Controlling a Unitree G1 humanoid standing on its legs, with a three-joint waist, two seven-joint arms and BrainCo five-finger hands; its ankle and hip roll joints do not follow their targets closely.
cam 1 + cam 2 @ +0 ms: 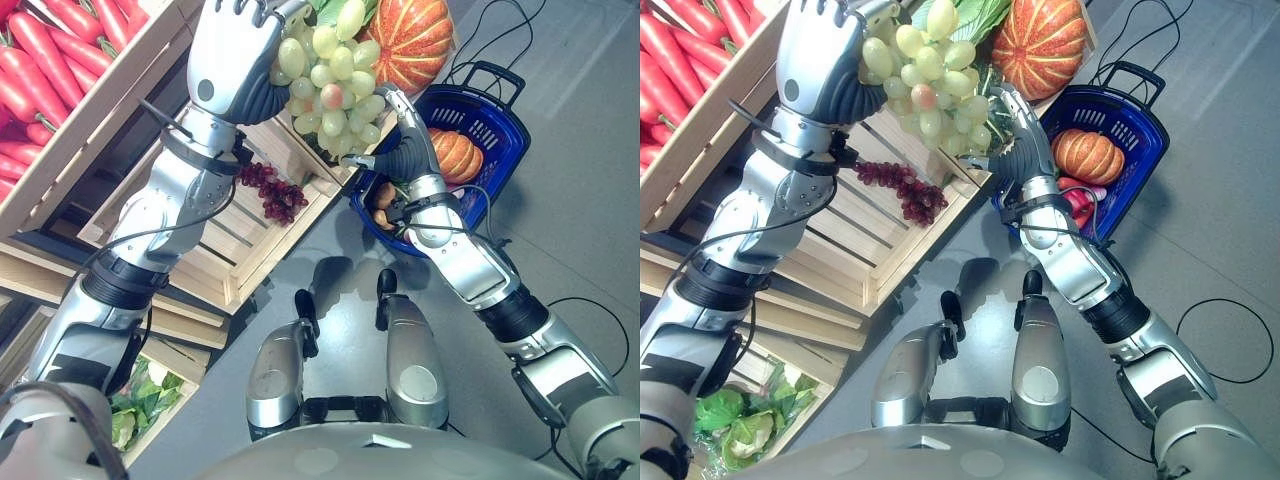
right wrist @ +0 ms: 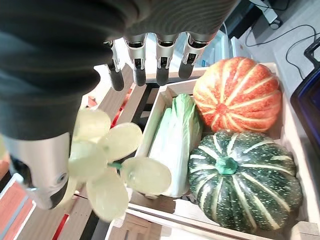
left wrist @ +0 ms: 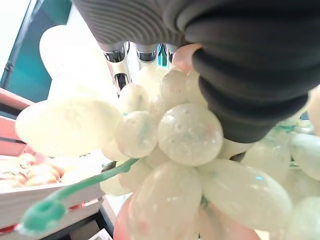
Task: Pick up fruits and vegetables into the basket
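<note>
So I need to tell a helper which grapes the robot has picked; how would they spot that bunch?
Start at the blue basket on the floor, then look to the wooden crate beside it. The green grape bunch hangs above that crate, held by the left hand. It is pale green and raised; the dark red grapes lie in the crate.

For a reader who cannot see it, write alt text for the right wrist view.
The right hand, fingers straight, hovers by green grapes above a wooden crate holding an orange pumpkin, a dark green pumpkin and a napa cabbage.
</note>
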